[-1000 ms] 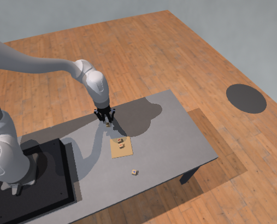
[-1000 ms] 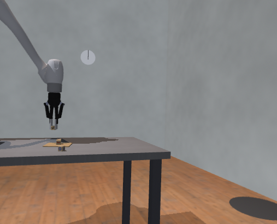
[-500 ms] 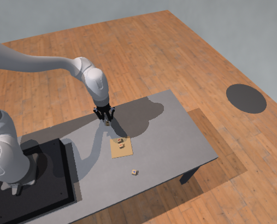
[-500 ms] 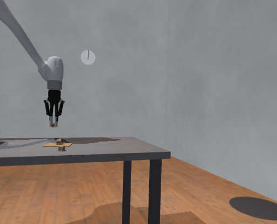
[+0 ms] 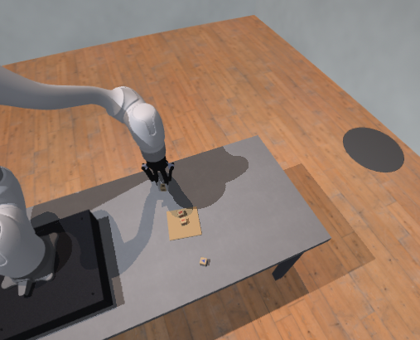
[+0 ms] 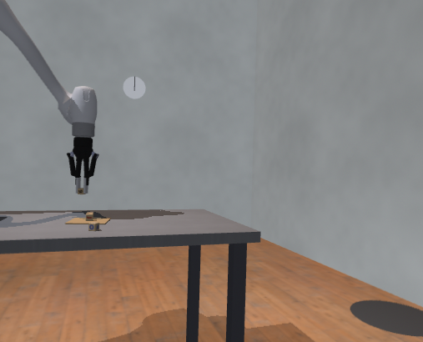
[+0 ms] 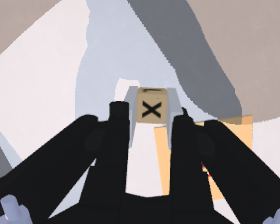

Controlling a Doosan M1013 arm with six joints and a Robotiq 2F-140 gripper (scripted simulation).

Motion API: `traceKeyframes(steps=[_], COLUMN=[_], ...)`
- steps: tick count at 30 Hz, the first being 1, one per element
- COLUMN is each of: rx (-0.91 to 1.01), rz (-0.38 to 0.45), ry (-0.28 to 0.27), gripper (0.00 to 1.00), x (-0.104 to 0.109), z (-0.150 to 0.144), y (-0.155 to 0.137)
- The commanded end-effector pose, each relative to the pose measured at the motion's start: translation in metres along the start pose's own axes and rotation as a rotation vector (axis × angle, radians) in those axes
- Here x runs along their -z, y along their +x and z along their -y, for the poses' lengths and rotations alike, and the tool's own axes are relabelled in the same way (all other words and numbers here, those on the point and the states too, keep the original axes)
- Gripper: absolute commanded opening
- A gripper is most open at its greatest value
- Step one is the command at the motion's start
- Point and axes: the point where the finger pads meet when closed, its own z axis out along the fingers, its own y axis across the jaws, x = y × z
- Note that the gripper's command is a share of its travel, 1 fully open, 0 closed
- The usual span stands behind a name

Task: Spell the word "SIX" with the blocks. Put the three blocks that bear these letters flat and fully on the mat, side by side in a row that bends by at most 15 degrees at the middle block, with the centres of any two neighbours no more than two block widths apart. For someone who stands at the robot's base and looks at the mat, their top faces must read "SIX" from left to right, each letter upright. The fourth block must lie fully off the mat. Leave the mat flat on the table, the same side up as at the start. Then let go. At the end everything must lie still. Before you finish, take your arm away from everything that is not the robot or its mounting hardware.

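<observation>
We hold the small tan wooden block marked with a black X (image 7: 151,107) pinched between the black two-finger claw (image 6: 82,189), whose fingers are nearly shut on the block's sides. The claw hangs well above the grey table top (image 5: 248,199), over its far-left part, just beyond the far edge of the flat tan square mat (image 5: 185,225).

Two more small tan blocks with red letters (image 5: 182,217) sit on the mat's far half, touching or nearly so, one behind the other in the top view; we cannot read their letters at this size. A fourth small tan block with a blue mark (image 5: 204,261) lies on the table well off the mat, toward the near edge, and the task only wants the spare one fully off the mat.

We judge this to be the carry step for the last letter, with S and I apparently already placed. Next we need to bring the X block over the mat, line it up with the end of the row close beside its neighbour, keep the letter upright for a viewer at the robot's base, lower it flat and fully on the mat, then open the claw and withdraw without nudging the other two.
</observation>
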Motion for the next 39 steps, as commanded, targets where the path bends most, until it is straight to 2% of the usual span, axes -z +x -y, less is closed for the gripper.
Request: traceKeyframes(steps=[1,26,32,39], rx=[0.007,-0.02,-0.124,-0.361], rz=[-0.001,-0.001,-0.001,-0.001], ry=[0.003,0.003,0.003,0.003], gripper=[0.13,0.13,0.13,0.13], x=[0.0035,0.0036,0.0037,0.0039], z=[0.0017,0.0012,-0.001,-0.0058], y=[0.0015,0.0009,-0.0016,-0.0073])
